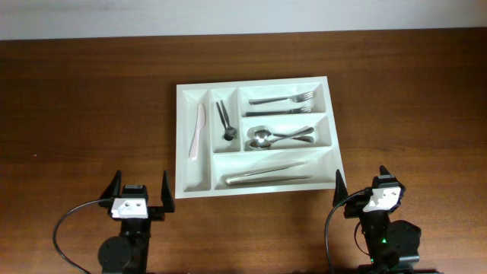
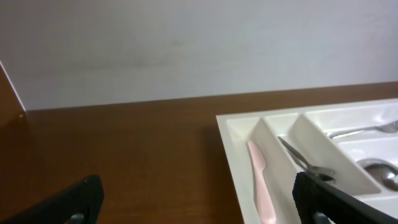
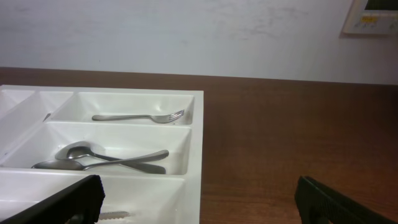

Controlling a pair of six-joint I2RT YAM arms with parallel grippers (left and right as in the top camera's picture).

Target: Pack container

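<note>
The white cutlery tray (image 1: 182, 152) lies in the middle of the wooden table. It holds a pink knife (image 1: 198, 131) in the left upright slot, a black-tipped utensil (image 1: 224, 122) in the second slot, forks (image 1: 283, 99) at the top right, spoons (image 1: 280, 137) in the middle right, and knives (image 1: 266, 177) in the bottom slot. My left gripper (image 1: 139, 188) is open and empty near the tray's front left corner. My right gripper (image 1: 362, 183) is open and empty just right of the tray's front right corner. The tray also shows in the left wrist view (image 2: 236, 143) and the right wrist view (image 3: 196, 149).
The brown wooden table (image 1: 91, 99) spreads round the tray. A white wall (image 1: 228, 15) runs along the far edge. A wall control panel (image 3: 373, 15) shows at the top right of the right wrist view.
</note>
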